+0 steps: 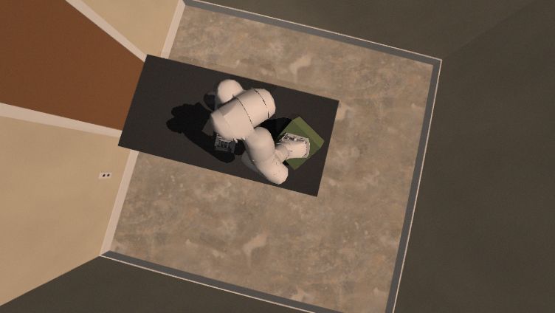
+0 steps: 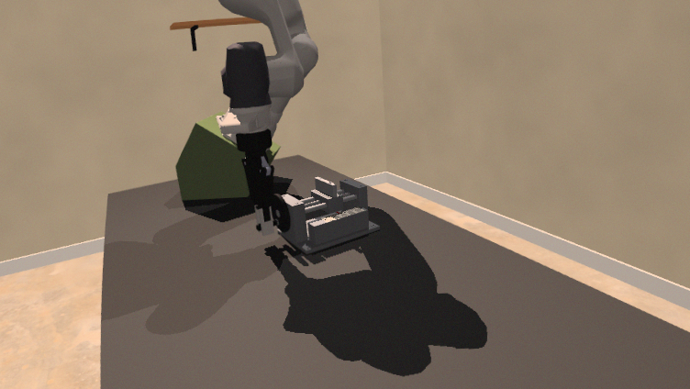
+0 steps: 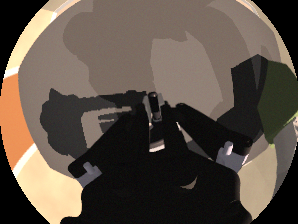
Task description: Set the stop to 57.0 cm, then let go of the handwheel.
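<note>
The claw (image 2: 265,225) (image 3: 154,101) is pinched tight on the little dark knob (image 3: 153,99) of the handwheel (image 2: 281,213). The wheel is on the near end of the grey machine (image 1: 224,143) (image 2: 338,228), which sits on the dark table (image 1: 167,74) (image 2: 193,357). The stop (image 2: 326,187) stands up between the machine's two ends. I can't read its number, so I can't tell if more turning is left. Letting go is not done. A big green block (image 1: 311,132) (image 2: 212,169) (image 3: 280,95) sits under the arm, and the arm is mounted on it.
</note>
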Available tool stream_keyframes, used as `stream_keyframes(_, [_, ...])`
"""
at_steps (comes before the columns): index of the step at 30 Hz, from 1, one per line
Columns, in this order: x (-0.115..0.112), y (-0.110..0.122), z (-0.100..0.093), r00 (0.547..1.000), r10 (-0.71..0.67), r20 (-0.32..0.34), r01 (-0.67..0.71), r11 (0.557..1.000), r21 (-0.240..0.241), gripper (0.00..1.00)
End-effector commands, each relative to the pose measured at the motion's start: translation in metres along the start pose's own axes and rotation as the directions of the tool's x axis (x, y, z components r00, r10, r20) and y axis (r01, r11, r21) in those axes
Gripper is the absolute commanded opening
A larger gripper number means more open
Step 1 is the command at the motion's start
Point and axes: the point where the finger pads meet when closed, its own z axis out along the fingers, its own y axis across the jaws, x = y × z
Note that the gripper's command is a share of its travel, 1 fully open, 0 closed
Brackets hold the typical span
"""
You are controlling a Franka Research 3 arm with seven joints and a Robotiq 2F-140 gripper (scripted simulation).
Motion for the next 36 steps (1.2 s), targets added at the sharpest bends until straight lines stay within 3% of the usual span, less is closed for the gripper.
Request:
stream_keyframes(1, [0.002,-0.002,0.002,1.000,0.009,0.000,-0.009,1.000,0.003,0.04])
stream_keyframes(36, [0.002,-0.017,0.005,1.000,0.009,0.000,-0.009,1.000,0.003,0.04])
